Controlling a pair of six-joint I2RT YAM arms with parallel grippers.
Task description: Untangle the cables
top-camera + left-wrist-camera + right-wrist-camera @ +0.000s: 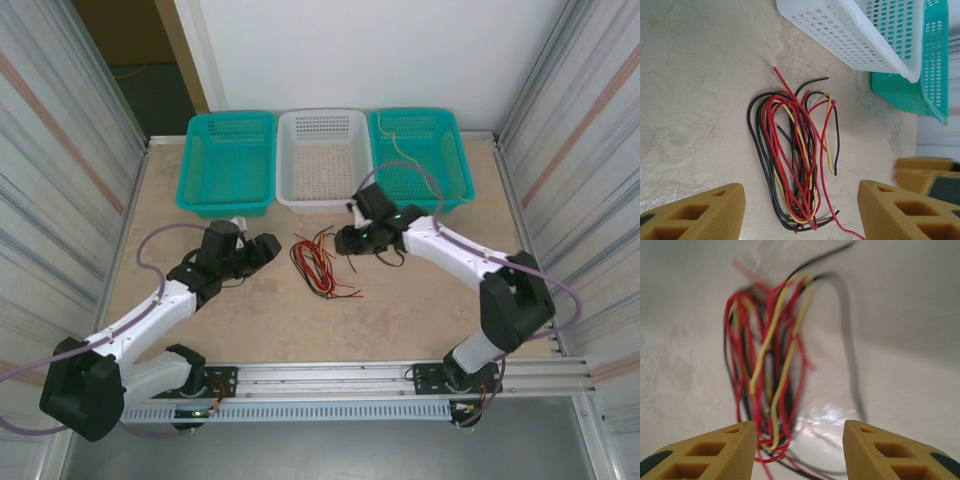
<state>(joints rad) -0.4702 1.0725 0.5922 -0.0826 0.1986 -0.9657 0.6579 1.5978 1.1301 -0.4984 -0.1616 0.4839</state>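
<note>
Red, black and pale yellow, the thin string-like cables (318, 262) lie as one loosely tangled bundle on the beige mottled tabletop (420, 320), between our two grippers. From above we see the left gripper (268, 247) a little to one side of the bundle and apart from it, and the right gripper (345, 240) close against the opposite side, near the bundle's far end; we cannot tell whether it touches a strand. In the left wrist view the left gripper (801, 192) has its ochre ribbed fingers (715, 212) spread wide with nothing clamped, and the cables (790, 165) stretch away on the table ahead of the gap. In the right wrist view, which is blurred, the right gripper (799, 426) also stands parted and empty, with the cables (770, 370) ahead of it, nearer its left-hand finger. Beyond both grippers sits a row of perforated plastic baskets: a teal one (228, 160), a white one (322, 155), and a second teal one (440, 170) holding a lone pale yellow wire (398, 148).
</note>
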